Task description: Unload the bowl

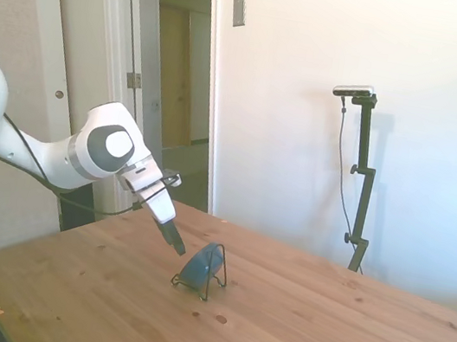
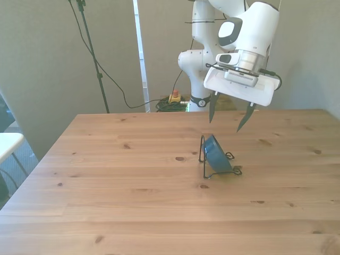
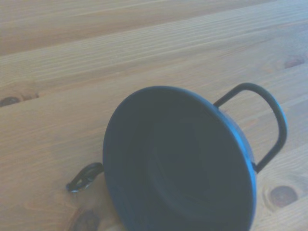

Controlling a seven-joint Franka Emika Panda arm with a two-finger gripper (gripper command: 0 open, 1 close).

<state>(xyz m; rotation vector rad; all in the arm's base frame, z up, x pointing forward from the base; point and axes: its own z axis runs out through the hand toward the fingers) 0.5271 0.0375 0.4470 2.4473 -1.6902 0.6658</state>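
Partly cut off in the wrist view, the small round dark teal-blue bowl (image 3: 178,163) leans on edge in the thin black wire rack (image 2: 204,158) on the wooden bench (image 2: 117,180), while the front view shows the gripper (image 2: 228,118) just above it, fingers (image 2: 211,109) spread wide, empty.

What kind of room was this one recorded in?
Probably an ordinary indoor room set up for robot trials, not a kitchen: a bare wooden table holds only a bowl in a wire rack, with plain walls and an open doorway behind.
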